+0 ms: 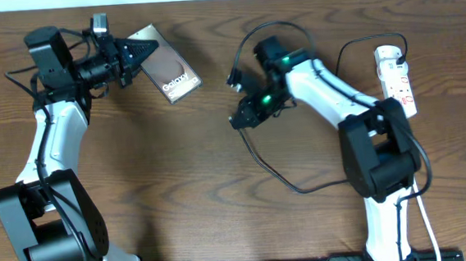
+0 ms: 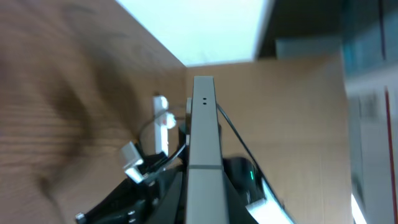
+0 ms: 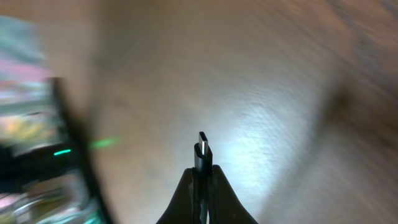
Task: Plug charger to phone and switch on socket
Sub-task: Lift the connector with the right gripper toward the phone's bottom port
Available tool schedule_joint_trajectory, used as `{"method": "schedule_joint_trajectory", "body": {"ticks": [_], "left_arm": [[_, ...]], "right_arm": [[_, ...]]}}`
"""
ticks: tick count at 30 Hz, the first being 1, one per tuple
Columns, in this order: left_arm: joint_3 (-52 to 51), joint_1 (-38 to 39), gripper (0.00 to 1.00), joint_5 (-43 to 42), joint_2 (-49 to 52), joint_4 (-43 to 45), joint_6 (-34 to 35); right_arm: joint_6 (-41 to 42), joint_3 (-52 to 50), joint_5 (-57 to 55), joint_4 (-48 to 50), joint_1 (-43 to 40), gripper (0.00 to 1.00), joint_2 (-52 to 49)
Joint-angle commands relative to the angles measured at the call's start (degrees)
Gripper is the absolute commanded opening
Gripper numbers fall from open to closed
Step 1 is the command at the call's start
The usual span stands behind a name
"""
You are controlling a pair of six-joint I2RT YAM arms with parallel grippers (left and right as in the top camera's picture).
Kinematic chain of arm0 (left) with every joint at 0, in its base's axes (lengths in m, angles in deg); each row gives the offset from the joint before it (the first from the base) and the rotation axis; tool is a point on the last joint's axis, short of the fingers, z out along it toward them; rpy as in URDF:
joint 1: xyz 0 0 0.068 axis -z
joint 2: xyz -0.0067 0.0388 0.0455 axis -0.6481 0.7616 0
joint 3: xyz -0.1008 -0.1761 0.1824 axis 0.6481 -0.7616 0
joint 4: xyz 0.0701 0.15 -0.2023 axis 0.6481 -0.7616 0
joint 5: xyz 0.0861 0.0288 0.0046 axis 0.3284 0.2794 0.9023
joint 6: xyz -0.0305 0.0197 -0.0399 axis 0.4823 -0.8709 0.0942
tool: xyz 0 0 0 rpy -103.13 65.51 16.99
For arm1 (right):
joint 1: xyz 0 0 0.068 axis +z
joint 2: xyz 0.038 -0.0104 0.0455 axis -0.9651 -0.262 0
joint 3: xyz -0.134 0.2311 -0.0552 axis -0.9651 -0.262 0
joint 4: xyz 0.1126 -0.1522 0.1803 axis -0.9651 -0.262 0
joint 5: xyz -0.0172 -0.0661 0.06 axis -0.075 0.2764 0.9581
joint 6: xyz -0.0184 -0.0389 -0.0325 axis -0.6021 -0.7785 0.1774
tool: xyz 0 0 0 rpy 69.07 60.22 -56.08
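left jaws: pinching phone [image 1: 176, 75] by its end | right jaws: pinching charger [image 3: 203, 148] tip, well apart from phone | socket [image 1: 398, 74]: lying near table [image 1: 221, 189] right edge

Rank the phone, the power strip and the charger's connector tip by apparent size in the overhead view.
1. phone
2. power strip, narrower though about as long
3. connector tip, nearly hidden in the right pincer

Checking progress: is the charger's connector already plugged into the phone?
No: the charger connector juts bare from the shut right gripper, with only table ahead of it.
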State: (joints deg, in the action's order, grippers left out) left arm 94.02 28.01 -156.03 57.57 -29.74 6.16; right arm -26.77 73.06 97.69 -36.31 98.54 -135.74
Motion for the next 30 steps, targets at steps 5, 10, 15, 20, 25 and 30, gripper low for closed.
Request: {"method": "schedule_joint_trajectory", "body": {"ticks": [5, 10, 15, 20, 25, 30], "left_arm": [[0.85, -0.20, 0.07, -10.67, -0.31, 6.12, -0.46], [0.85, -0.20, 0.07, -6.54, -0.31, 6.10, -0.52], [0.85, -0.20, 0.07, -2.93, -0.31, 6.12, -0.55], [0.85, -0.20, 0.07, -2.49, -0.31, 6.14, -0.59], [0.85, -0.20, 0.07, -2.08, -0.31, 6.12, -2.75], [0.85, -0.15, 0.07, -1.81, -0.31, 6.14, -2.86]], "right_arm": [[-7.13, 0.81, 26.93, -0.72, -0.87, 0.01, 2.08], [-7.52, 0.83, 33.62, -0.22, -0.42, 0.01, 2.19], [-7.02, 0.85, 40.89, 1.68, -0.07, 0.01, 2.49], [-3.93, 0.87, 43.50, 4.39, 0.28, 0.01, 2.71], [0.24, 0.87, 43.50, 10.34, 2.38, 0.01, 2.71], [8.92, 0.87, 43.52, 20.37, 4.35, 0.01, 2.71]]}}
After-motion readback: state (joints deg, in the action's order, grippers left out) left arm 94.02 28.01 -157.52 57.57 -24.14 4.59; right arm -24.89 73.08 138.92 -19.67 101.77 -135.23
